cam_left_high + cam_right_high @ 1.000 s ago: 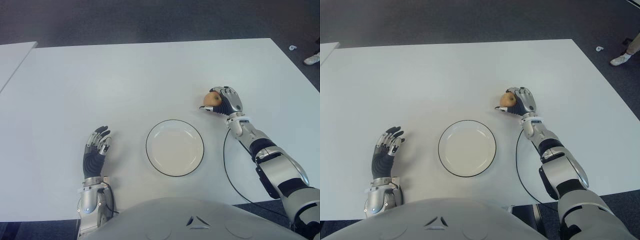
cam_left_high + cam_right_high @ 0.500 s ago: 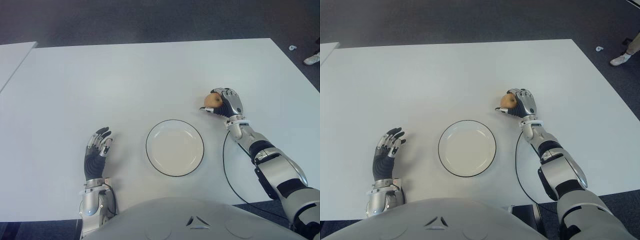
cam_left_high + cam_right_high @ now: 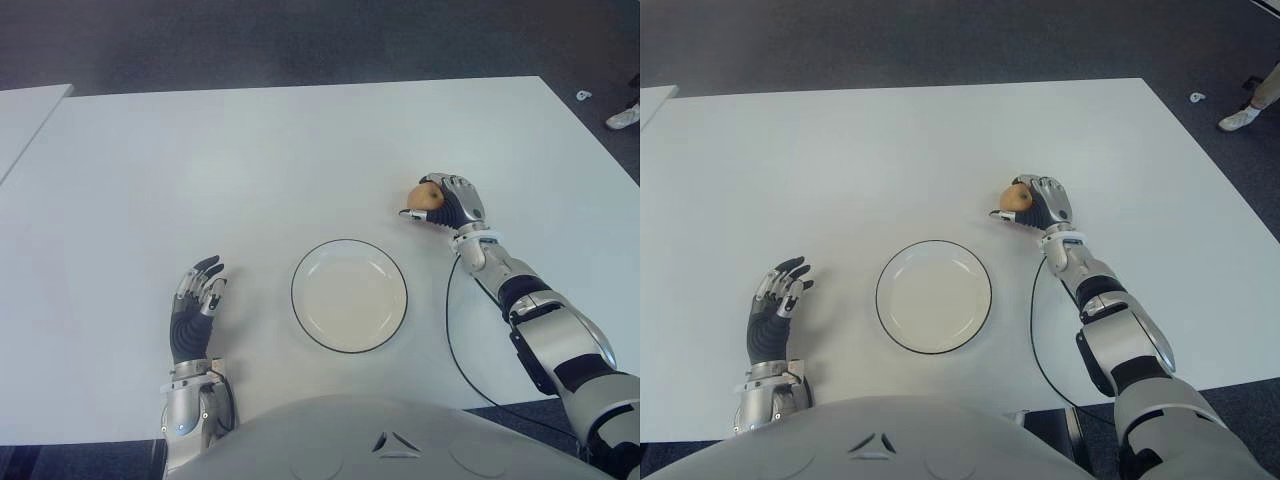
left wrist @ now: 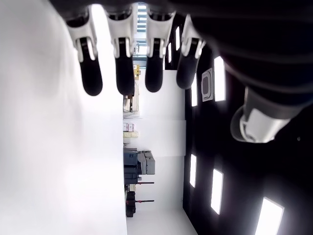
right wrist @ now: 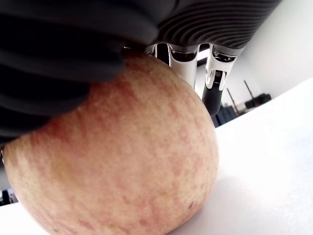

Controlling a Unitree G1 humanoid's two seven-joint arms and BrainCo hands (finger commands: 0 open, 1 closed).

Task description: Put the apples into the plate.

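Note:
A yellow-red apple sits in my right hand, whose fingers are curled over it, to the right of and beyond the plate. The right wrist view fills with the same apple under the dark palm, just over the white table. The white plate with a dark rim lies on the table in front of me and holds nothing. My left hand shows to the left of the plate, fingers spread, holding nothing.
The white table stretches wide around the plate. A black cable curves along my right forearm near the front edge. A second table's corner shows at the far left. A person's shoe is on the floor at right.
My left hand has stayed about where it was. My right hand with the apple has stayed about where it was.

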